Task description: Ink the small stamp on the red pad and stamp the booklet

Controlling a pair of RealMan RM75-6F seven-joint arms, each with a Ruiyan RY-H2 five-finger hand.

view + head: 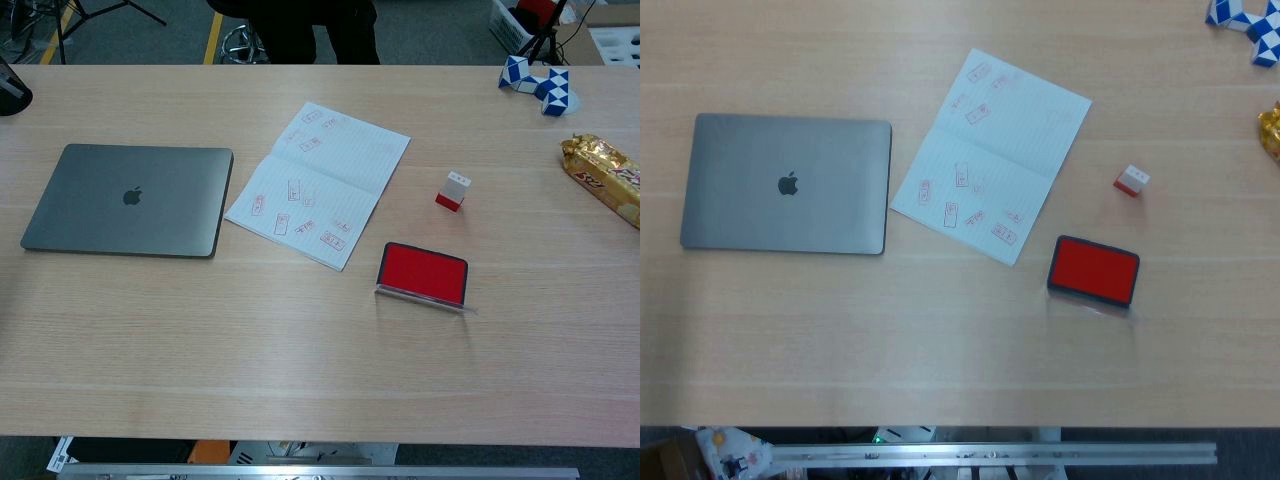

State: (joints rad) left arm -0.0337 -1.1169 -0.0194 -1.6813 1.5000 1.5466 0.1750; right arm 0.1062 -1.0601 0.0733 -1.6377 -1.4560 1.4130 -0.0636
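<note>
Pale wood-grain table [940, 350], flat lined-paper booklet [990, 155], glossy rectangular red pad [1093, 270], small blocky stamp [1131, 181]; fingers unseen.

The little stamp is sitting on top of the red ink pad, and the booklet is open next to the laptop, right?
Not quite. The little stamp stands on the bare table, apart from the red ink pad, as the chest view shows. The booklet is open next to the laptop.
</note>
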